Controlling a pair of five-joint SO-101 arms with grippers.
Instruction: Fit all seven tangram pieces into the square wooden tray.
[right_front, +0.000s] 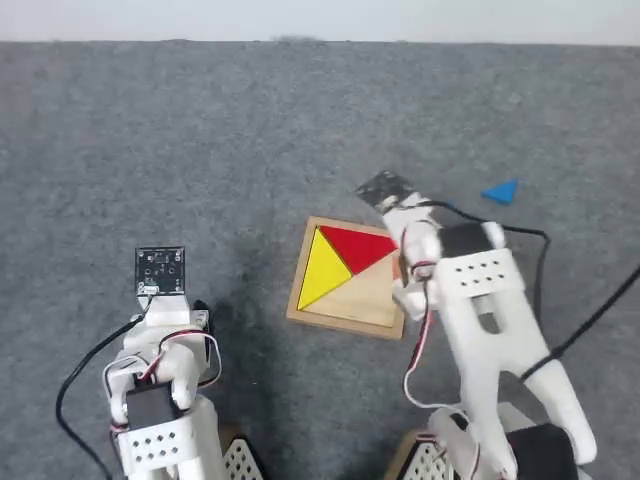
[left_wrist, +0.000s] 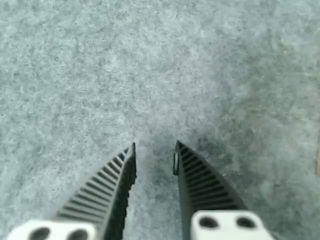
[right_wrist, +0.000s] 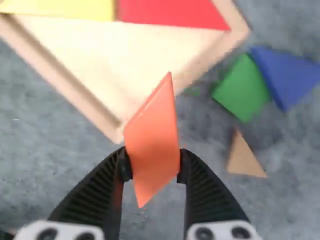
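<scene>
Orange flat parallelogram piece (right_wrist: 151, 142) is grasped by right gripper (right_wrist: 152, 159); left gripper (left_wrist: 155, 145) released.

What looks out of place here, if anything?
Nothing looks broken. The orange piece is pinched between the right arm's fingers, tilted at the tray edge rather than lying flat like the yellow triangle and red triangle inside. The green piece, blue piece and tan piece lie on the carpet.

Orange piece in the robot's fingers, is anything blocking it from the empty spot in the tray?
Nothing visible is. The right gripper holds the orange piece at the edge of the tray, whose bare wood ahead is free. The yellow piece and red piece fill the far part; the green piece lies outside.
</scene>
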